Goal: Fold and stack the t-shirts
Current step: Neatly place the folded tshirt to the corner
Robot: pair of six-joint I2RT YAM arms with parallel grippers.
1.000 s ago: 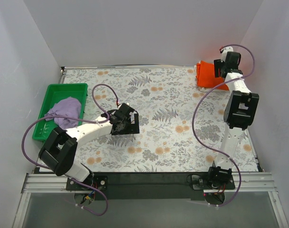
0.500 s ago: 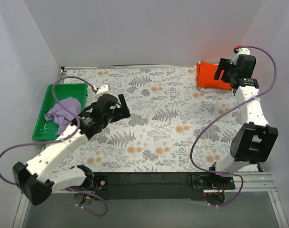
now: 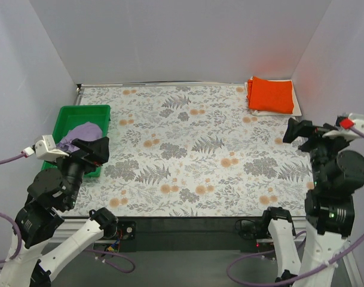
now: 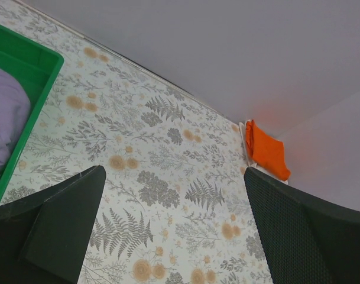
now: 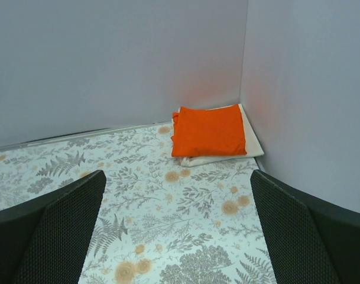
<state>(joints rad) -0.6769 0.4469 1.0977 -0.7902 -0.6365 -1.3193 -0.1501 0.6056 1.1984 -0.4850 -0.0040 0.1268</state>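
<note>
Fern-printed tablecloth (image 3: 193, 149), flat. Right gripper (image 5: 177, 173) spread wide; square-folded orange t-shirt (image 5: 207, 130) atop cream-white t-shirt (image 5: 253, 148), well ahead. Left gripper (image 4: 174, 170) likewise apart; crumpled lilac t-shirt (image 4: 5, 118) near, ahead-left, in green tray (image 3: 71, 112).

Flat table cover, white with grey fern and orange flower print (image 3: 199, 155). Rectangular green plastic tray (image 3: 80, 110) sits at the cover's left edge. Plain white walls (image 3: 182, 36) bound the cover left, far and right. Black base plate (image 3: 187, 225) runs along its near edge.
</note>
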